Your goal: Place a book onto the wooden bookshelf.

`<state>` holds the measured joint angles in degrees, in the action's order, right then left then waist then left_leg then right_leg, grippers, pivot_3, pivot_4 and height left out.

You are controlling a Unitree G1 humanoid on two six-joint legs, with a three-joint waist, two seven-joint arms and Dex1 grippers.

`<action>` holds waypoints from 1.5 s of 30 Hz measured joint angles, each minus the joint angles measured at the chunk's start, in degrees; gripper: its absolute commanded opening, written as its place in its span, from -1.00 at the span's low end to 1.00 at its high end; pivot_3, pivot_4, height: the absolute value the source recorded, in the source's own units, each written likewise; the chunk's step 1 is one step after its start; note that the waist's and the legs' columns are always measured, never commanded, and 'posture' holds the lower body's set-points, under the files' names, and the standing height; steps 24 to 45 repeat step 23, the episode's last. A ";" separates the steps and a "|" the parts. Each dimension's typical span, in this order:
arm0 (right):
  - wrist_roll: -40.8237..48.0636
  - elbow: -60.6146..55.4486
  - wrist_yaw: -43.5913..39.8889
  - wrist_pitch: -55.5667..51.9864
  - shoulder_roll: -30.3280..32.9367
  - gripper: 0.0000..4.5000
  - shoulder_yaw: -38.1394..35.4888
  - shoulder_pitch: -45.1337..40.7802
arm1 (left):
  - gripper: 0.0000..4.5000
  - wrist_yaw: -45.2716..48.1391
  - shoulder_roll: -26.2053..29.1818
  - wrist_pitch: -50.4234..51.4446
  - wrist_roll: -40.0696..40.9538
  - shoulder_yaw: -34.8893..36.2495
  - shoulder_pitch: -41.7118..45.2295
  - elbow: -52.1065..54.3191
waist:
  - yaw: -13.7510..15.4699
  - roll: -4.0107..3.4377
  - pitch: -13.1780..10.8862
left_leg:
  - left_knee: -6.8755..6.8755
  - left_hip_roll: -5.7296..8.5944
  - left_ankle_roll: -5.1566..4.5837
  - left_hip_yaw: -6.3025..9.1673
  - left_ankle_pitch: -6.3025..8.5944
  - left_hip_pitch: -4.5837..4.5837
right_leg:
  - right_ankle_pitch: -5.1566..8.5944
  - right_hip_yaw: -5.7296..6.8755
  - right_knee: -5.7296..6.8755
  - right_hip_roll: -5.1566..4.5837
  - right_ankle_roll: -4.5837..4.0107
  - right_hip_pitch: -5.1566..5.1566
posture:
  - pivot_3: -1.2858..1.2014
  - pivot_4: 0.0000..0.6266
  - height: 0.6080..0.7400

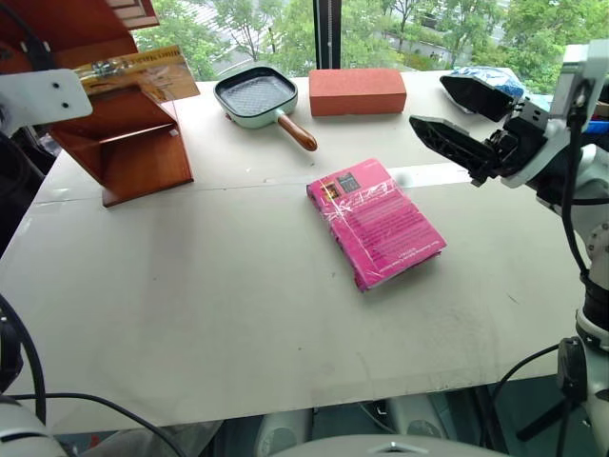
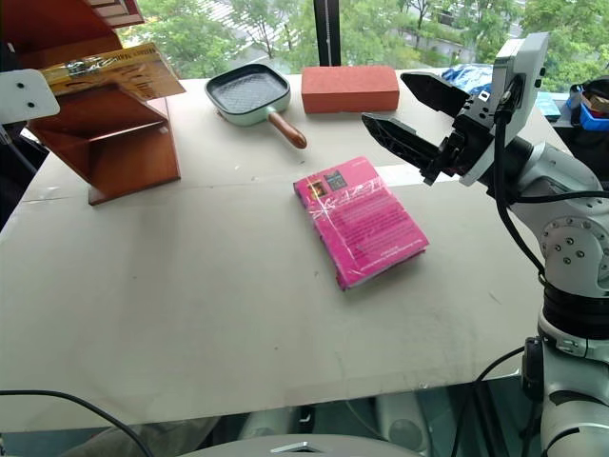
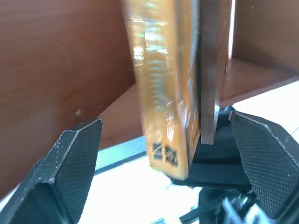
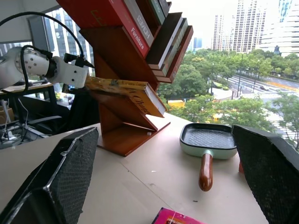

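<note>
While the book lies on a slanted board of the wooden bookshelf, the left gripper is seen spread wide around its end, both fingers clear. Over the table, the right gripper is held wide and empty. Listed nearby: pink book, pan, brick.

Bright daylight comes through the windows behind the pale desk, leaving its surface evenly lit with only soft, faint shadows. The glossy wrapping on the bright pink book carries thin streaks of glare. In the left wrist view, the yellow-orange glossy paperback between the black textured fingers is blurred and streaked with highlights, and the desk beyond them is blown out to white. The reddish-brown polished wooden bookshelf is sharp, against a washed-out sky.
</note>
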<state>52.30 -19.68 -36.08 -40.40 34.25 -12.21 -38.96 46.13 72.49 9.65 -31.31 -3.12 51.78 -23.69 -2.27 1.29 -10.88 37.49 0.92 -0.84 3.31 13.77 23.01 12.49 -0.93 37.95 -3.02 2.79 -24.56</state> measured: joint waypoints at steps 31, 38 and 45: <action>-25.35 15.06 -13.46 28.52 2.88 1.00 -1.38 46.97 | 0.98 2.11 -51.69 23.30 43.31 19.01 -65.21 57.14 | 1.70 -0.08 0.41 | 0.30 -0.20 0.02 -0.28 0.03 -1.19 | 0.32 -0.31 -0.09 -0.10 0.00 1.17 | 0.03 -0.52 1.00; -25.35 15.06 -13.46 28.52 2.88 1.00 -1.38 46.97 | 0.98 2.11 -51.69 23.30 43.31 19.01 -65.21 57.14 | 1.70 -0.08 0.41 | 0.30 -0.20 0.02 -0.28 0.03 -1.19 | 0.32 -0.31 -0.09 -0.10 0.00 1.17 | 0.03 -0.52 1.00; -25.35 15.06 -13.46 28.52 2.88 1.00 -1.38 46.97 | 0.98 2.11 -51.69 23.30 43.31 19.01 -65.21 57.14 | 1.70 -0.08 0.41 | 0.30 -0.20 0.02 -0.28 0.03 -1.19 | 0.32 -0.31 -0.09 -0.10 0.00 1.17 | 0.03 -0.52 1.00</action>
